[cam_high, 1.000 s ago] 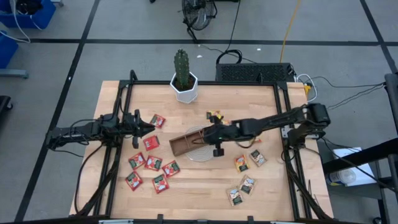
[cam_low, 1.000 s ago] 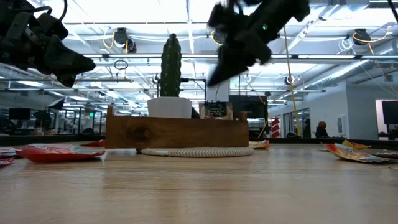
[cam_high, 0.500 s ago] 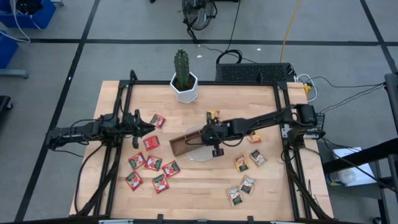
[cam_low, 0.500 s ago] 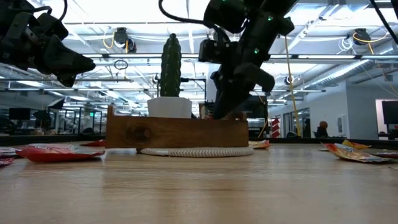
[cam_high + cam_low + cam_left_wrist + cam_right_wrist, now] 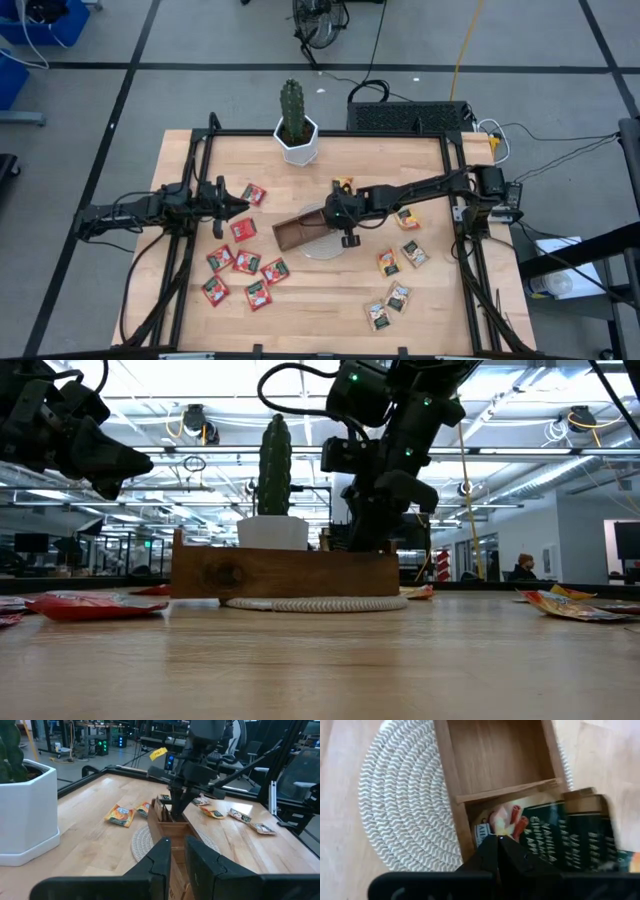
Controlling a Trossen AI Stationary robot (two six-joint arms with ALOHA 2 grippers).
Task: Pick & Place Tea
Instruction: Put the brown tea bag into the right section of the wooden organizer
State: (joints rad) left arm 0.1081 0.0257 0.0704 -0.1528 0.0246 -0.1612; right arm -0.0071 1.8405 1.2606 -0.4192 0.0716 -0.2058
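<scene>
From above, the wooden tray sits on a round woven mat in the middle of the table, and the right gripper reaches down into the tray's right end. Red tea sachets lie flat on the left side, and orange-yellow sachets lie on the right. The left gripper hangs in the air near a red sachet; it is only a little open, and I cannot tell if it holds anything. A cactus in a white pot stands at the far edge. From table height, the right gripper dips behind the tray wall. From the left wrist, the right arm stands in the far end of the tray. From the right wrist, the fingers are pressed together over a dark green and cream sachet in the end compartment, and it looks like they press on it. I think these sachets are very light, thin and bendy, and a bit slippery, so pinching one by an edge or a corner should work best.
</scene>
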